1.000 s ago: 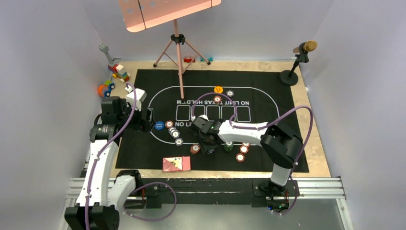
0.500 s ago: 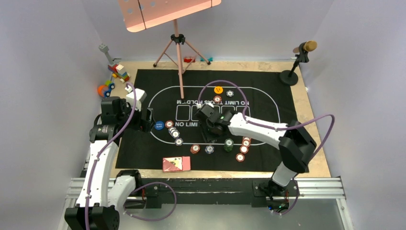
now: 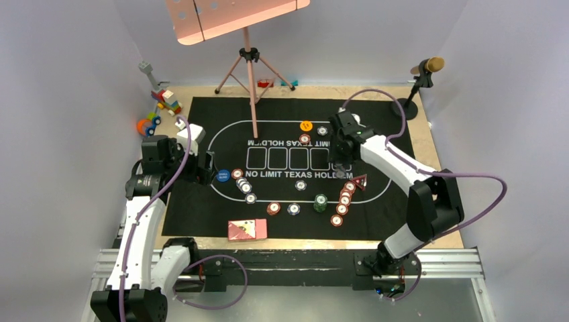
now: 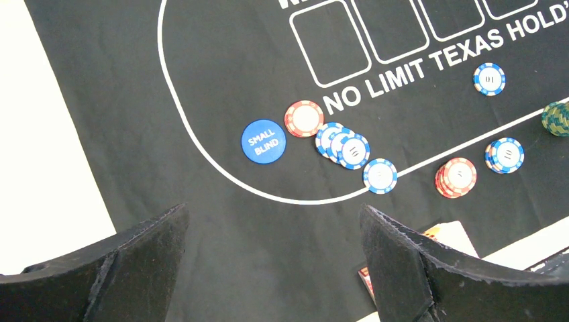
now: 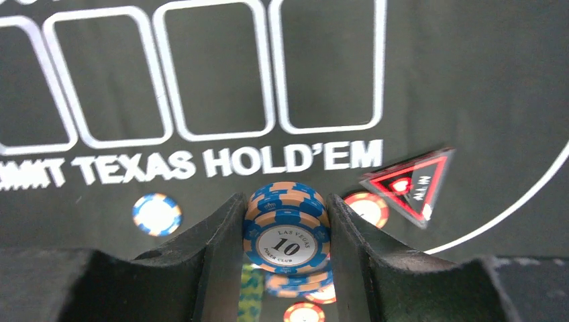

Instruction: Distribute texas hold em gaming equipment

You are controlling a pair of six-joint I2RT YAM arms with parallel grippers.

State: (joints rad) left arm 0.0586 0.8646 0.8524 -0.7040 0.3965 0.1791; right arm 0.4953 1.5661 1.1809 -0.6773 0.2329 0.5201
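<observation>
My right gripper point(image 3: 341, 168) hangs over the right part of the mat, shut on a small stack of blue-and-tan "10" chips point(image 5: 286, 228) held off the felt. Below it lie a row of red chips point(image 3: 343, 201), a green chip point(image 3: 321, 201) and a red triangular marker point(image 5: 409, 181). My left gripper point(image 3: 207, 168) is open and empty at the mat's left, fingers point(image 4: 151, 248) apart. Ahead of it are the blue small-blind button point(image 4: 263, 141), a red chip point(image 4: 304, 118) and overlapping blue-white chips point(image 4: 342, 145). The orange button point(image 3: 306, 125) lies at the far side. The pink-red card box point(image 3: 247, 229) lies near the front edge.
The black felt mat point(image 3: 201, 121) covers the table. A music stand's tripod point(image 3: 249, 74) stands at the mat's far edge, a microphone on its stand point(image 3: 419, 80) at the far right, toy blocks point(image 3: 161, 104) at the far left. Single chips point(image 3: 293, 208) dot the front.
My right arm has swung from the mat's front middle to the right and farther back, carrying the chip stack. The left arm has not moved.
</observation>
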